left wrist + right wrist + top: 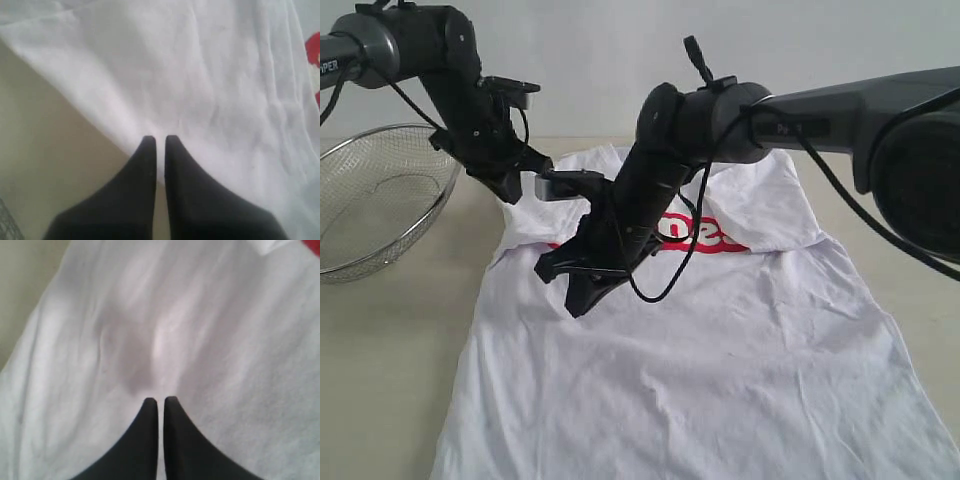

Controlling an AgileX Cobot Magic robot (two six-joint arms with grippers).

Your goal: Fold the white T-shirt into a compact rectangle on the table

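The shirt [720,370] lies spread on the surface [390,350], hem toward the near edge. Its top part is folded down over the chest, so only part of the red lettering [715,240] shows below the fold.

My left pincer [160,139] hangs at the shirt's upper left corner, its tips right at the cloth's edge where white meets bare surface. The jaws are drawn narrow, with only a thin slit between them. I think nothing is pinched there, though the wrist view is too soft to be sure.

My right pincer [161,401] reaches across the middle and points down over the left part of the shirt, just below the fold. Its jaws are also nearly together, above rumpled cloth.

A wire basket [360,180] sits on the surface beyond the shirt's left side.
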